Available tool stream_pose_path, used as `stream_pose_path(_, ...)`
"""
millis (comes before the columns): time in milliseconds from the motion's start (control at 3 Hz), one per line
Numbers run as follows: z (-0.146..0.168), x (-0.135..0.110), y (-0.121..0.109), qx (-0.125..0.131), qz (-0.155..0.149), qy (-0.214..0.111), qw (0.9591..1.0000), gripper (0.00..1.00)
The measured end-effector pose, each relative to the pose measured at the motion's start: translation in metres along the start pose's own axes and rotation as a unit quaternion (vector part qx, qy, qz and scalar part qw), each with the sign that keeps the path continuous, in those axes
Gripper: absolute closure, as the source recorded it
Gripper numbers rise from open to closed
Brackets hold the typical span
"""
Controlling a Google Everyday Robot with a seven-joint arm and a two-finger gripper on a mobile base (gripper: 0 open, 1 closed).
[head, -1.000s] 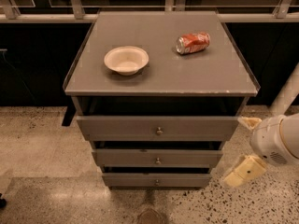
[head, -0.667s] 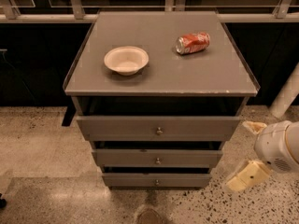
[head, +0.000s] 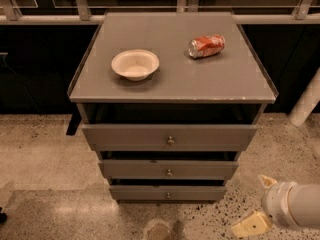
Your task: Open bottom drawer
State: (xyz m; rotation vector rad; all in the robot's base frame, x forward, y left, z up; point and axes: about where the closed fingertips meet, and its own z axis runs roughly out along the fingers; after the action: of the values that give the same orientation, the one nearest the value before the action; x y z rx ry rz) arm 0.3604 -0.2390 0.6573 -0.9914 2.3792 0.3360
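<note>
Standing before a dark wall, the grey desk (head: 225, 81) carries three drawer fronts under its top, each narrower than the one above. The bottom drawer (head: 140, 192) is the lowest, just above the speckled floor, and is not pulled out past the middle drawer (head: 200, 170). The white arm (head: 300, 205) reaches in from the right edge of view, low, below the desk's front right corner. Its hand (head: 250, 204) points left toward the drawers, well apart from them, its two cream fingers (head: 250, 225) spread wide with nothing between. A pale bowl (head: 135, 64) sits toward the left edge of the desk and a crushed red can (head: 206, 45) lies on its side near the back right corner. A small round knob (head: 167, 195) marks the bottom drawer's centre.
</note>
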Motion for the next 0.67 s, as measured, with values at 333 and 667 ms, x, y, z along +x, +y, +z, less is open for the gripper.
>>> stream_pose_path(333,0.0457,0.0245,0.0007,-0.002,0.007,0.000,1.0000,0.00)
stream_pose_path(667,0.0489,0.0254,-0.0016,0.002,0.009,-0.002,1.0000,0.00)
